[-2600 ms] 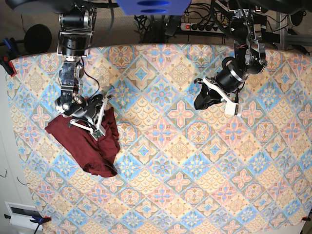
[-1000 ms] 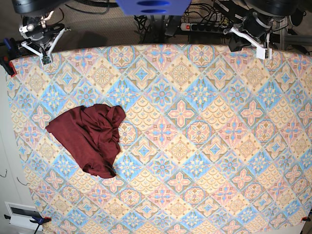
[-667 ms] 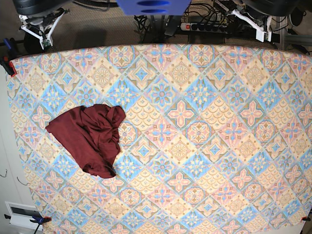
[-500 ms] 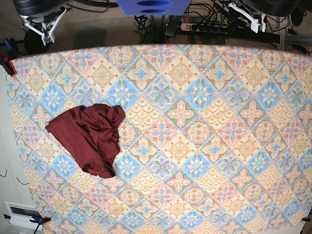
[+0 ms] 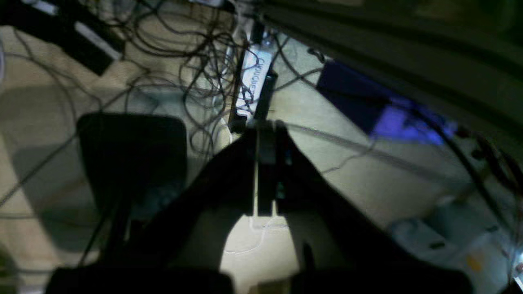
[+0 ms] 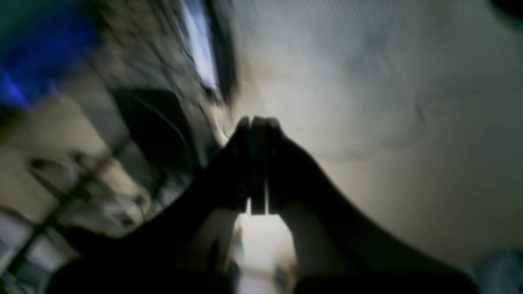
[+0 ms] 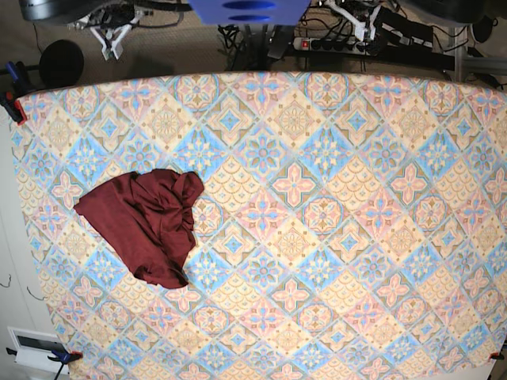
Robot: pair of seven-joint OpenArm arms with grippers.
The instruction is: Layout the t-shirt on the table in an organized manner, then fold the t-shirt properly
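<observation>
table [image 7: 333,237] | t-shirt [image 7: 142,222] crumpled (unfolded), well apart from fingers | both fingers closed, empty

Both arms raised; left tool [image 5: 265,171] & right tool [image 6: 256,163] closed, empty.

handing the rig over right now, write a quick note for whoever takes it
Left gripper: shut, holding nothing, pulled back past the far edge of the table, over floor cables.
Right gripper: shut, holding nothing, also off the table; its wrist view is blurred.
The t-shirt: lies in a crumpled heap near the table's edge on the base view's left, which is the right arm's side. Neither arm touches it.
Done: nothing that shows; the shirt is neither spread nor folded.
Left: spread the shirt flat, sleeves out, then fold it.
</observation>
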